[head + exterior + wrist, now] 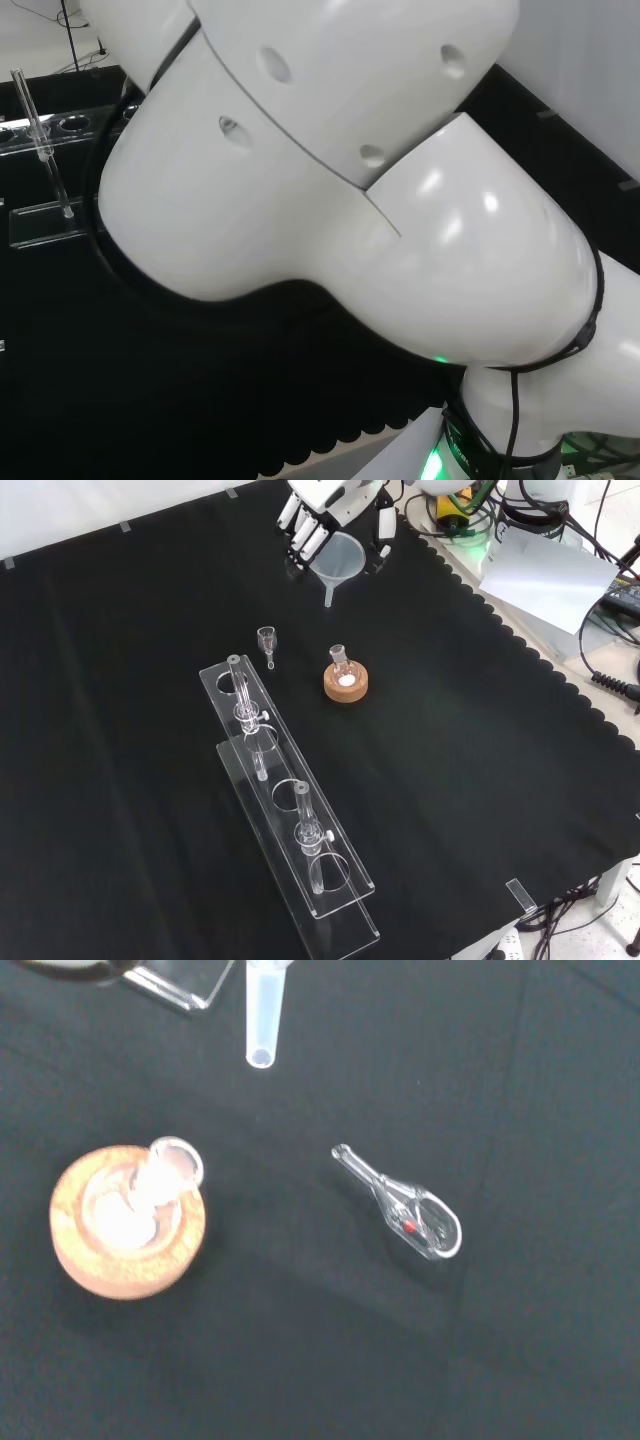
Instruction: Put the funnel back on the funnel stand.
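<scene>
One hand (325, 505) grips funnel (338, 560) at far tabletop (130, 680) edge, front view; funnel stand (290, 815) nearer.

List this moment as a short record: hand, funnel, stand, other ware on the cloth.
hand: at the front view's top, fingers curled round the funnel
funnel: held above the cloth, spout down
funnel stand: clear plastic with round holes, no funnel in it
flask: small, on a cork ring
small glass piece: lying beside the stand's far end
</scene>
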Controlling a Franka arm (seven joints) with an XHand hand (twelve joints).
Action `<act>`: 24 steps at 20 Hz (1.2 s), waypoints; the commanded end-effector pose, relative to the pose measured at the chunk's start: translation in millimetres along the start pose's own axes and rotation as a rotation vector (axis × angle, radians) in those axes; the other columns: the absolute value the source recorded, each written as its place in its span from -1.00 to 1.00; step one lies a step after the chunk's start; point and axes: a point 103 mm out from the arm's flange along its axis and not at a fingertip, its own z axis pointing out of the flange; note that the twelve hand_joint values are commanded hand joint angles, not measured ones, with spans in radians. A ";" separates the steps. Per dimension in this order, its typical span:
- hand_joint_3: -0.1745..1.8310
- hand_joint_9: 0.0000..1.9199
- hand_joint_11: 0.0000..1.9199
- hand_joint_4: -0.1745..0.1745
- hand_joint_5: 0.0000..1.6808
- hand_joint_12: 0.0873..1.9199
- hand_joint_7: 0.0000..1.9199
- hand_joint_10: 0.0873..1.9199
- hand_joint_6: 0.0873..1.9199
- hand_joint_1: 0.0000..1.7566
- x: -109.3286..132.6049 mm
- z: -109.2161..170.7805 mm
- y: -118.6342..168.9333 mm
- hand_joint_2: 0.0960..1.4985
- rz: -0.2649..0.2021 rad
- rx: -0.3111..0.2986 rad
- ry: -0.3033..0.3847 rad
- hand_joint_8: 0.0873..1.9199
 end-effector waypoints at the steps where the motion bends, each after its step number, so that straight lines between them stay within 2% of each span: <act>1: -0.22 -0.02 -0.42 -0.33 -0.32 0.29 -0.47 -0.58 -0.93 -0.21 -5.7 -20.0 9.4 -0.09 0.000 -0.023 0.077 -0.38; 4: -0.22 -0.02 -0.42 -0.34 -0.32 0.29 -0.47 -0.58 -0.92 -0.21 -7.0 -29.9 18.1 -0.09 -0.010 -0.035 0.101 -0.38; 14: -0.22 -0.02 -0.42 -0.35 -0.33 0.29 -0.47 -0.58 -0.91 -0.21 0.6 -69.1 63.8 -0.09 -0.036 -0.102 0.113 -0.38; 24: -0.22 -0.02 -0.42 -0.36 -0.35 0.29 -0.47 -0.58 -0.90 -0.21 4.2 -87.1 111.2 -0.09 -0.056 -0.117 0.124 -0.37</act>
